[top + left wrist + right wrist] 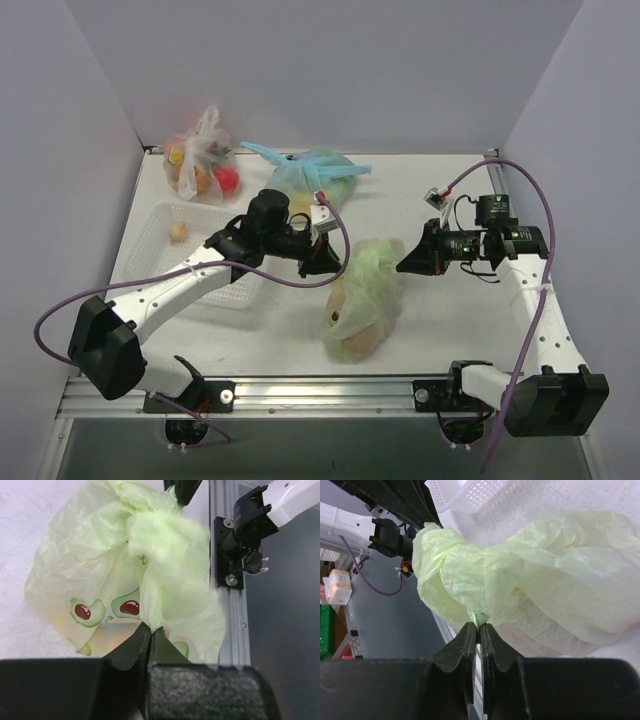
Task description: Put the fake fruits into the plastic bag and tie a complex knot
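Observation:
The pale green plastic bag (367, 290) lies on the table between my two arms, bulging, with avocado prints (129, 608) on its side. An orange-tan shape of fake fruits (347, 322) shows dimly through its near end. My left gripper (335, 263) is shut on a gathered strip of the bag's film (151, 626) at the bag's left side. From the right, my right gripper (404, 265) is shut on another bunched piece of the bag (479, 624). Between the two grips the film is twisted into a thick roll (455, 560). One small orange fruit (178, 233) sits in the white basket.
A white mesh basket (160, 262) stands at the left. Behind it are a clear bag with orange and red fruit (202, 165) and a light blue knotted bag (316, 172). The metal rail (330, 392) runs along the table's near edge.

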You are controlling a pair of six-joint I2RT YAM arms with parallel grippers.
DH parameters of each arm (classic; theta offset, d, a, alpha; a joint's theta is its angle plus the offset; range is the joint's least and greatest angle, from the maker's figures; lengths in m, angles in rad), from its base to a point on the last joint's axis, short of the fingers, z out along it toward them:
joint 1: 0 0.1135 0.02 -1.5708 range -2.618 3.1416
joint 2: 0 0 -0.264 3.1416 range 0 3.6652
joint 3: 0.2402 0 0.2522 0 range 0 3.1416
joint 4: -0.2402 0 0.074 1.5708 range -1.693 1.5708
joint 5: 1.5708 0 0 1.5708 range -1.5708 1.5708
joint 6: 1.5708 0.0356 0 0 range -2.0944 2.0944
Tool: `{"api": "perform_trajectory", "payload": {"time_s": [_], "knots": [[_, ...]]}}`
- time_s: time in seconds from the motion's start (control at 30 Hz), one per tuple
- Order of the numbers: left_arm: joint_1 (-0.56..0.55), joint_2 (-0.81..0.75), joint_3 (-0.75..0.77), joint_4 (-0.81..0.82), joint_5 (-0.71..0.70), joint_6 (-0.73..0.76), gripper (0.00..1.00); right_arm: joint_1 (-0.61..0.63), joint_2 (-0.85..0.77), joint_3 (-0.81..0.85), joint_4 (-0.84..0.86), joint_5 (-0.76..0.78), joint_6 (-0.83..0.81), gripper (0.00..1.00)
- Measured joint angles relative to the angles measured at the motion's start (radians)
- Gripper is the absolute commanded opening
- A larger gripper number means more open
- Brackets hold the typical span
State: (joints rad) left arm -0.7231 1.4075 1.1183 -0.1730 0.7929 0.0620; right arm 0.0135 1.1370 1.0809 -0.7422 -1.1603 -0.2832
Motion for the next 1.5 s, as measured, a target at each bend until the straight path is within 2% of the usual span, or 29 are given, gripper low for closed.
{"api": "perform_trajectory", "payload": {"time_s": [0.5, 0.77, 0.8, 0.83, 0.87, 0.9, 0.93, 0.97, 1.03, 1.13, 1.2, 1.23, 1.5], "knots": [[0.066, -0.048, -0.013, -0.131, -0.050, 0.162, 0.00, -0.158, 0.044, 0.042, -0.273, 0.025, -0.390, 0.00], [0.098, -0.077, -0.040, -0.180, -0.066, 0.249, 0.00, -0.230, 0.072, 0.042, -0.331, 0.073, -0.558, 0.00], [0.098, -0.079, -0.040, -0.185, -0.064, 0.256, 0.01, -0.230, 0.076, 0.042, -0.333, 0.076, -0.566, 0.00], [0.098, -0.080, -0.040, -0.187, -0.058, 0.261, 0.08, -0.229, 0.079, 0.042, -0.334, 0.076, -0.573, 0.00], [0.098, -0.080, -0.040, -0.187, -0.052, 0.266, 0.22, -0.227, 0.079, 0.042, -0.335, 0.077, -0.575, 0.09], [0.097, -0.080, -0.040, -0.187, -0.047, 0.276, 0.30, -0.223, 0.079, 0.043, -0.338, 0.082, -0.575, 0.21], [0.096, -0.080, -0.039, -0.195, -0.045, 0.285, 0.39, -0.219, 0.079, 0.048, -0.343, 0.098, -0.573, 0.45], [0.096, -0.081, -0.037, -0.203, -0.044, 0.293, 0.53, -0.213, 0.079, 0.055, -0.345, 0.118, -0.570, 0.58], [0.094, -0.081, -0.029, -0.222, -0.044, 0.311, 0.61, -0.205, 0.078, 0.079, -0.347, 0.152, -0.574, 0.77], [0.088, -0.082, 0.002, -0.256, -0.044, 0.341, 0.82, -0.185, 0.067, 0.108, -0.345, 0.202, -0.582, 0.83], [0.085, -0.087, 0.024, -0.275, -0.044, 0.369, 0.97, -0.153, 0.045, 0.115, -0.343, 0.245, -0.584, 0.91], [0.084, -0.092, 0.030, -0.283, -0.044, 0.379, 0.97, -0.127, 0.029, 0.115, -0.343, 0.268, -0.586, 0.94], [0.050, -0.119, 0.031, -0.303, -0.129, 0.555, 0.97, 0.088, -0.054, 0.096, -0.252, 0.459, -0.547, 0.93]]}}
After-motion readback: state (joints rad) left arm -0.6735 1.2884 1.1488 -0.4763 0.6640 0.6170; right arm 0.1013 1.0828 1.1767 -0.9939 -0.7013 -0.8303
